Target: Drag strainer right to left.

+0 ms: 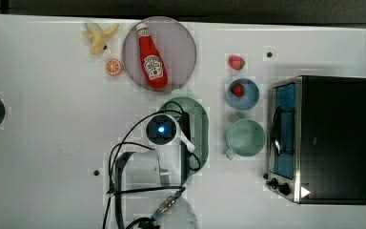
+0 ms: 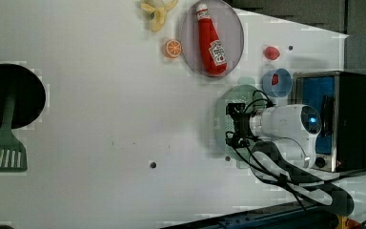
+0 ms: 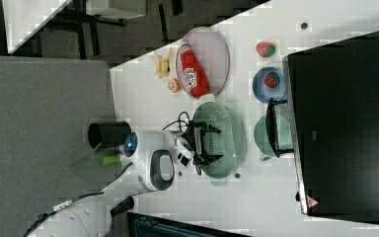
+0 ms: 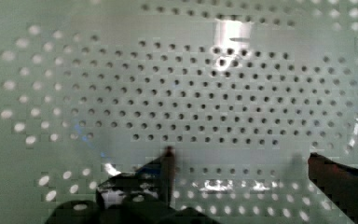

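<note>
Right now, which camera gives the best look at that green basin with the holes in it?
The right view: the strainer shows nearly whole there, rim and dotted bottom, with the open claw over it. In the top view the arm covers much of the strainer; the left view likewise. The wrist view shows its perforated bottom up close.

Pale sage-green oblong plastic strainer under the hand: smooth, faintly glossy, bright glints on its perforated bottom. Black fingers of the hand matt, set wide apart. Beyond the strainer from the hand, red ketchup bottle of shiny plastic, with a printed paper-like label, on a round grey-mauve plate of dull, matt finish. To the top view's right of the hand, boxy toaster oven: brushed metal front, matt black top. White table smooth, satin.
</note>
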`<state>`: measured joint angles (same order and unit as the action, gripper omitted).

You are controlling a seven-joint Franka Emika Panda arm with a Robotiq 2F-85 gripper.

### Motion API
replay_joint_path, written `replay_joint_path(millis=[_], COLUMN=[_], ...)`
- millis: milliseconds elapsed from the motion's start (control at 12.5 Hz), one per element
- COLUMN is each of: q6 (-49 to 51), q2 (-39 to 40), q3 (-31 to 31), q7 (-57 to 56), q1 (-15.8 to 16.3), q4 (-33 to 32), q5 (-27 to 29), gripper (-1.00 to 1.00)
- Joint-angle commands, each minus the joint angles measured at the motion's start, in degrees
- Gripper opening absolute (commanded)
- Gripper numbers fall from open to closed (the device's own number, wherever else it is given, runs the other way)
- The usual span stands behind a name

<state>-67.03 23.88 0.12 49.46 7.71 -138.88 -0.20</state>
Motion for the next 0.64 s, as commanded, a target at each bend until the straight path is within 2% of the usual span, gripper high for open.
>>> replay_joint_path(millis=[80, 320, 640], q6=[-0.4, -0.4, -0.3], q2=[-0.6, 0.1, 2.4], q3=[1.6, 2.8, 3.6], q7=[7.8, 11.2, 11.8], q1=[4.8, 7.7, 11.3], q4=[1.7, 2.9, 6.1], q5=[-1.0, -0.7, 3.3], gripper=[1.0, 1.0, 1.0])
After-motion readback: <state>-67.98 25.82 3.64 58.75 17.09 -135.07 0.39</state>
